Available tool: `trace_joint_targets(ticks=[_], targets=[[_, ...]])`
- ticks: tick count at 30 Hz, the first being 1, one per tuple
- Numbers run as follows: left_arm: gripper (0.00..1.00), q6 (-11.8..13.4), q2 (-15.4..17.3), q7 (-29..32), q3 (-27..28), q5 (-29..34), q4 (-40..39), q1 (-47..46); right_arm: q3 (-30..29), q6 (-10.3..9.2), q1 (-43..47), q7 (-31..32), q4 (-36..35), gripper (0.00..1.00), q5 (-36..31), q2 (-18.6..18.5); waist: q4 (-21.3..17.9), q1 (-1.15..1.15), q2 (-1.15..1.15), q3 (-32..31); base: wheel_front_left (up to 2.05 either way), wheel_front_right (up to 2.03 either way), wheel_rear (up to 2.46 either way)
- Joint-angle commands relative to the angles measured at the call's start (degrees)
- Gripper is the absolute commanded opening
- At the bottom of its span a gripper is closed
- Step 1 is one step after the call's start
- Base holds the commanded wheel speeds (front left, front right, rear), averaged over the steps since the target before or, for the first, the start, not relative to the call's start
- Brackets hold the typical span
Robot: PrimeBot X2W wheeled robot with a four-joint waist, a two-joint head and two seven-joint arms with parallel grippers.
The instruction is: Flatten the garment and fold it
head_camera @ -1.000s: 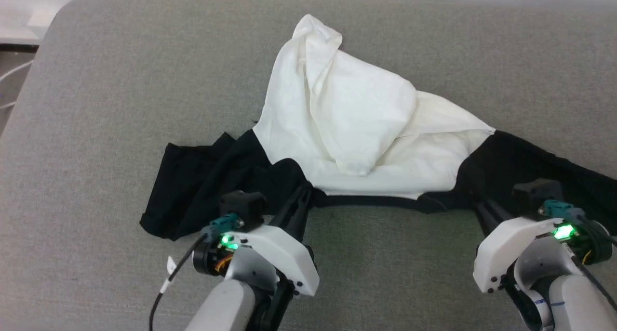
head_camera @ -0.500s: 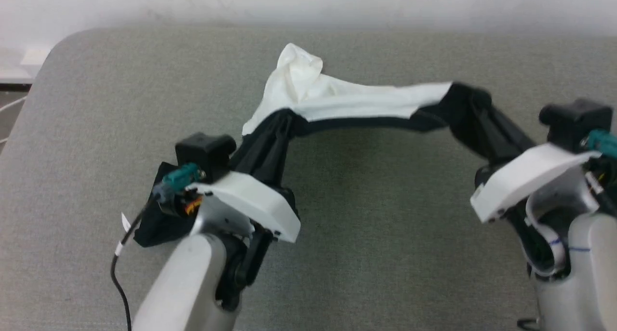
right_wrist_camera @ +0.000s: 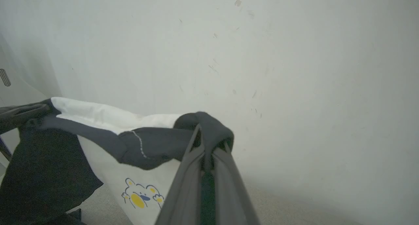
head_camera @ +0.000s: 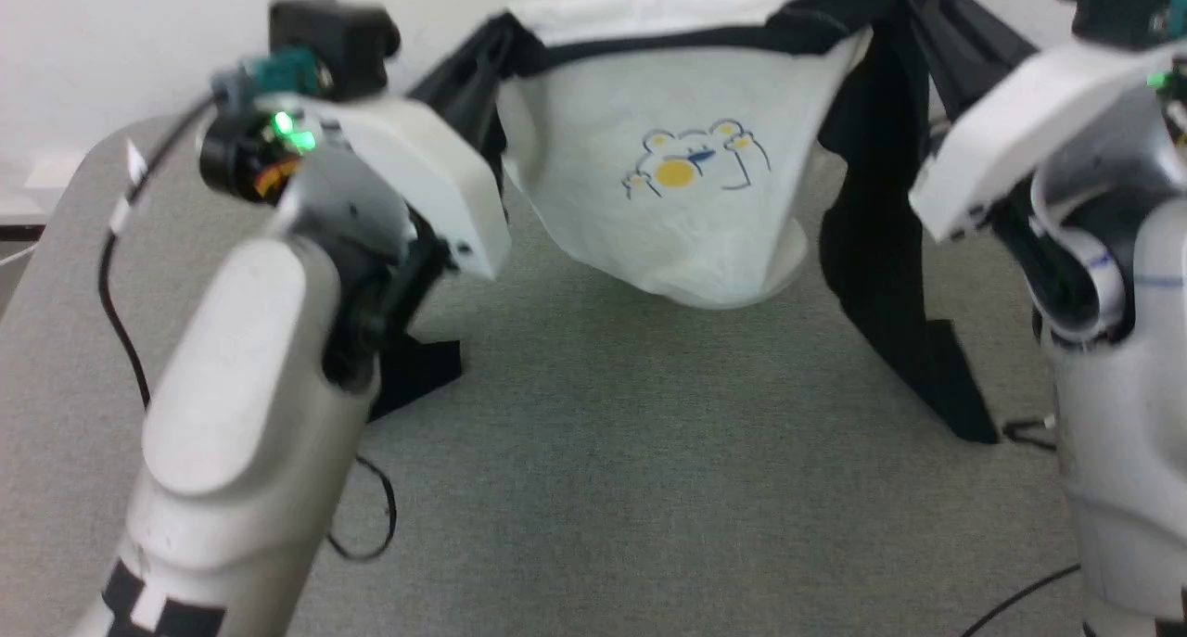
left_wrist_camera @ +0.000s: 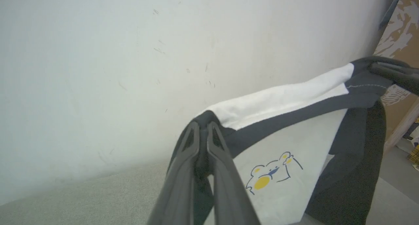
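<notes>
My left gripper (left_wrist_camera: pixel 203 126) and right gripper (right_wrist_camera: pixel 207 133) are each clamped on black shoulder fabric of the soft, limp T-shirt (head_camera: pixel 686 229). It hangs between them above the grey felt table (head_camera: pixel 603 452). A second ago it lay crumpled there. The wrist views show the pinching fingertips. The head view shows the dangling sleeves.

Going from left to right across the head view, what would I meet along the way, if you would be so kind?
left arm → white front of the garment, bearing the cartoon print → hanging black sleeve → right arm
</notes>
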Motion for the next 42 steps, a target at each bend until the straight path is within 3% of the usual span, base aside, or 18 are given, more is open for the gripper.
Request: trace_joint_targets(ticks=[1,19,32,36,42], targets=[[0.0,-0.35,0.4,0.88,0.72,-0.32,1.55,-2.89,-0.14,-0.05,-3.02,0.61,2.12,0.0,0.93,0.3,-0.8,0.01,0.0,-0.5,0.0,0.0,0.0],[0.0,2.54,1.64,1.02,2.82,5.19,16.12,-28.81,0.82,-0.05,-32.14,-1.62,24.93,0.0,-7.07,2.37,-4.75,0.01,0.0,4.51,0.0,0.0,0.0],[0.0,7.68,0.03,-12.94,5.87,8.96,27.82,-45.23,-7.75,-0.05,-46.48,-9.98,38.75,0.0,-14.36,4.45,-8.11,0.01,0.0,14.18,0.0,0.0,0.0],[0.0,7.87,-0.94,-16.13,6.12,8.95,31.19,-49.16,-7.54,-0.05,-50.85,-13.02,42.4,0.0,-12.48,4.48,-8.62,0.01,0.0,18.44,0.0,0.0,0.0],[0.0,7.84,-1.07,-20.76,6.31,9.43,33.79,-54.61,-7.24,-0.05,-57.4,-19.52,45.46,0.0,-15.22,4.49,-8.92,0.01,0.0,24.84,0.0,0.0,0.0]])
